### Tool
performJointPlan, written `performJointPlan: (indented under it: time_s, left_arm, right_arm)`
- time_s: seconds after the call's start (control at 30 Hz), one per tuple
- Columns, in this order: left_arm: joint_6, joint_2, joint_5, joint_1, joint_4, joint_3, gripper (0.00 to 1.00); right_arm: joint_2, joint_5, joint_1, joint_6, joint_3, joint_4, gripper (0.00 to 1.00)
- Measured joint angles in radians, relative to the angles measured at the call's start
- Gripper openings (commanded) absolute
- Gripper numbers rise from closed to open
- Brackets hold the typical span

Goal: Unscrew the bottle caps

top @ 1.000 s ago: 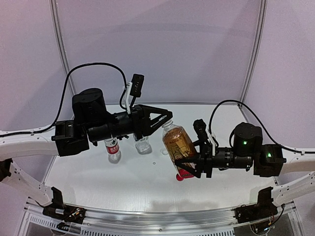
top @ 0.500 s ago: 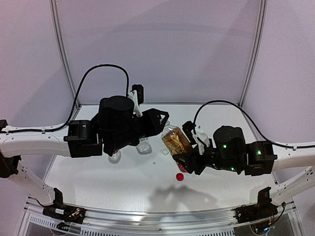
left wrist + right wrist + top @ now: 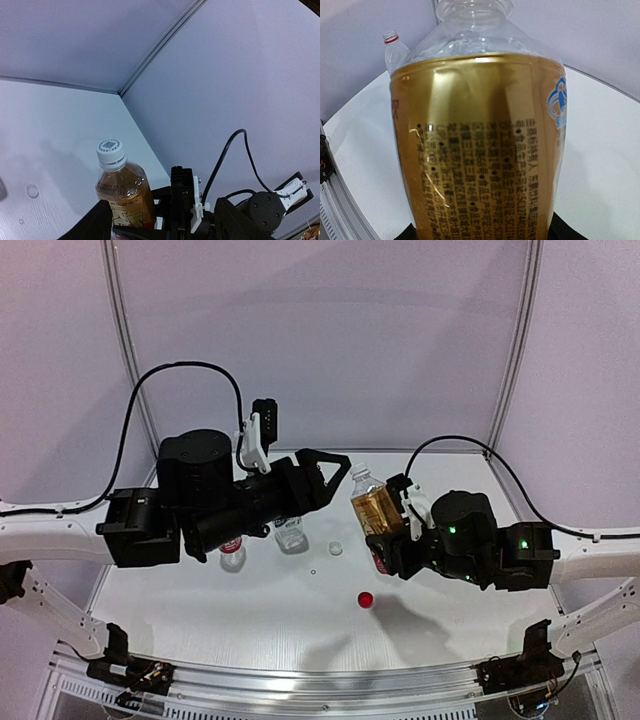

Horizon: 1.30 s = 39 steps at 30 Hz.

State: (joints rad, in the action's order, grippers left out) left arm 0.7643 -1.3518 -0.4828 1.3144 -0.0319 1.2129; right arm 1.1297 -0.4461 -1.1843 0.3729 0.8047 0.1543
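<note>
The left claw [image 3: 340, 482] has just spread off the white cap [image 3: 110, 149], still seated on the amber bottle [image 3: 376, 512] the right claw [image 3: 388, 548] pinches at its 3 o'clock, so another twist looks needed.

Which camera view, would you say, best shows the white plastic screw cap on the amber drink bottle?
Left wrist view: the white plastic screw cap sits unobstructed, its printed top visible. Top external shows it only as a small pale speck. Right wrist shows just the amber drink bottle body, the cap cropped out.
</note>
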Motion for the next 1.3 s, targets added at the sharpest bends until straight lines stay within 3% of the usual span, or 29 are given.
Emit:
performJointPlan:
  time_s: [0.33, 0.57, 0.87, 1.3]
  left_arm:
    - [-0.169, 0.119, 0.037, -0.005, -0.06, -0.114, 0.83]
    - [-0.308, 0.223, 0.233, -0.078, -0.134, -0.243, 0.86]
    - [-0.377, 0.224, 0.589, -0.154, -0.256, -0.258, 0.77]
    - [-0.4, 0.132, 0.705, -0.154, -0.28, -0.186, 0.59]
  right_arm:
    - [-0.021, 0.038, 0.0, 0.01, -0.005, -0.01, 0.0]
    - [-0.124, 0.322, 0.0, -0.025, -0.067, -0.122, 0.0]
    - [-0.19, 0.66, 0.0, -0.047, -0.111, -0.265, 0.0]
    - [-0.19, 0.768, 0.0, -0.051, -0.113, -0.296, 0.0]
